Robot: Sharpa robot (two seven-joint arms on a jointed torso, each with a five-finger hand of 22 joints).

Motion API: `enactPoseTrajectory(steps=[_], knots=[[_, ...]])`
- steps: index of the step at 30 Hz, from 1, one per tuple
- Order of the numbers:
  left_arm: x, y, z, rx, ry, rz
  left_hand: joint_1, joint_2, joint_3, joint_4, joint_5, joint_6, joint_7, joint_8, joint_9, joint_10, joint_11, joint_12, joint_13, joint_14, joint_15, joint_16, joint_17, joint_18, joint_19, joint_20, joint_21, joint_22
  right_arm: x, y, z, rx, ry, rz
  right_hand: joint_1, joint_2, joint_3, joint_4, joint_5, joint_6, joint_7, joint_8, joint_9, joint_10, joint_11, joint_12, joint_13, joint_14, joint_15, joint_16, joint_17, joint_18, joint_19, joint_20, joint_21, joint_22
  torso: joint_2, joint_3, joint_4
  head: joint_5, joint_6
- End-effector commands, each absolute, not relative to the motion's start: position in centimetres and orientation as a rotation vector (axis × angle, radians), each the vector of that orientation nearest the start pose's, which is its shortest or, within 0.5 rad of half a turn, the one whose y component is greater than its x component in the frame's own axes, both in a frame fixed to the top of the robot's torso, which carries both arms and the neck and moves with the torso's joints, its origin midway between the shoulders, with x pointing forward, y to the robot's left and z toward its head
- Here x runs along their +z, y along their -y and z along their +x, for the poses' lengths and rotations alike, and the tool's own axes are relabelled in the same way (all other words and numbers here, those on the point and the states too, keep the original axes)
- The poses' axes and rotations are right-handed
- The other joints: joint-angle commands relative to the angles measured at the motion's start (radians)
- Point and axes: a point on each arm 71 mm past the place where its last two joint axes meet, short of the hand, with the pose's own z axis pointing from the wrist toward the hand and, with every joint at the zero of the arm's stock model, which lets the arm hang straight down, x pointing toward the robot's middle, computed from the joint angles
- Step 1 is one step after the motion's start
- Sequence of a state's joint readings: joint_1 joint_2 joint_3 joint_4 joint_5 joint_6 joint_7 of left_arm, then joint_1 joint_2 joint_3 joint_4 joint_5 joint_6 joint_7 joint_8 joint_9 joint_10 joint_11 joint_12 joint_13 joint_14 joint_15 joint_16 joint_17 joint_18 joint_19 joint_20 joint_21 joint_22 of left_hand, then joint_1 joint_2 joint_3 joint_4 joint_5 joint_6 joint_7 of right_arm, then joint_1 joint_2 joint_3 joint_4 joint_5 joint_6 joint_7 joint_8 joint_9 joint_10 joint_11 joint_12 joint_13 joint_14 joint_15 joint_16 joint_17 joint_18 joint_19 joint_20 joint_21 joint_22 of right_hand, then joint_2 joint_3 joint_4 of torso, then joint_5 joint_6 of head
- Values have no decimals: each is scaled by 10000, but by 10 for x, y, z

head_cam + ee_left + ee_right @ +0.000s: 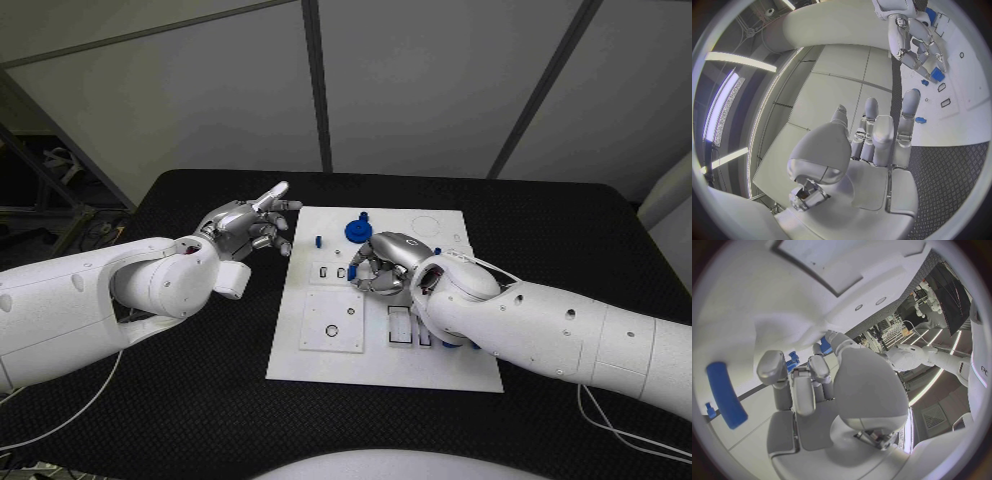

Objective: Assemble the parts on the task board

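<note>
Flat white task board [378, 362], round blue part [355, 232], right hand [384, 264] perhaps pinching a piece

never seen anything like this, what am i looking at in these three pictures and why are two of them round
This is a robot with two white arms, each ending in a silver hand. The square picture comes from a camera on its head, looking down at a black table. The round pictures come from fisheye cameras at each wrist, sitting behind that arm's own hand, so lines bend.

In the middle of the table lies a white task board with slots and small blue parts, such as a round blue part near its far edge and a blue bar seen from the right wrist.

The left hand is off the board's left side, fingers apart, holding nothing. The right hand is over the board with fingers curled around a small blue part; whether it truly grips that part, I cannot tell.
</note>
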State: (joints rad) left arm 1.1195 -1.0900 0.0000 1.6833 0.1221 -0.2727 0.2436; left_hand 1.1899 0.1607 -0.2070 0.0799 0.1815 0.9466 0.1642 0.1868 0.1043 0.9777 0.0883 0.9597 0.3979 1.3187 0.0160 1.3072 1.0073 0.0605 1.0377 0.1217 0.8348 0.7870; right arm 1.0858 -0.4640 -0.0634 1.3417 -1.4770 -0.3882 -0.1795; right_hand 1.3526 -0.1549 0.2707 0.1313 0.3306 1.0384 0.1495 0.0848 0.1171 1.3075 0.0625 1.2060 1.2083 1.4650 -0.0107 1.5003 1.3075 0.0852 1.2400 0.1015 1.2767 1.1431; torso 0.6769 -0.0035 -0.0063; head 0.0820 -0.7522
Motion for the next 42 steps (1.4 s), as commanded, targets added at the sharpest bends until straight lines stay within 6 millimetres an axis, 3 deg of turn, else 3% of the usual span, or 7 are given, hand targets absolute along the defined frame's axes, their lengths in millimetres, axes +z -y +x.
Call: enactPoseTrajectory(steps=[1,42], knots=[[-197,-279,444,-14515,-14997,-14239,83,-14,-30,-15,-67,-47,5,56,-17,-64,-30,-43,-13,-9,12,44,1,1233,-30,5,-62,-9,-247,57,471,7918,-17050,-1635,-90,-25,-45,33,-33,-41,-20,-7,10,-42,5,-48,-6,712,67,-32,1740,165,-57,48,-29,-8,0,-2,3,4,4],[-199,-280,444,-14485,-15108,-14293,69,-24,-52,-7,-83,-70,12,65,-22,-73,-23,-40,-25,-4,20,55,3,1232,-24,10,-64,-19,-243,56,470,8064,-16624,-1433,-196,-64,-123,107,0,-155,1,-36,11,-76,30,-46,-6,703,94,-36,1729,174,-86,81,-64,-30,4,1,2,6,2]])
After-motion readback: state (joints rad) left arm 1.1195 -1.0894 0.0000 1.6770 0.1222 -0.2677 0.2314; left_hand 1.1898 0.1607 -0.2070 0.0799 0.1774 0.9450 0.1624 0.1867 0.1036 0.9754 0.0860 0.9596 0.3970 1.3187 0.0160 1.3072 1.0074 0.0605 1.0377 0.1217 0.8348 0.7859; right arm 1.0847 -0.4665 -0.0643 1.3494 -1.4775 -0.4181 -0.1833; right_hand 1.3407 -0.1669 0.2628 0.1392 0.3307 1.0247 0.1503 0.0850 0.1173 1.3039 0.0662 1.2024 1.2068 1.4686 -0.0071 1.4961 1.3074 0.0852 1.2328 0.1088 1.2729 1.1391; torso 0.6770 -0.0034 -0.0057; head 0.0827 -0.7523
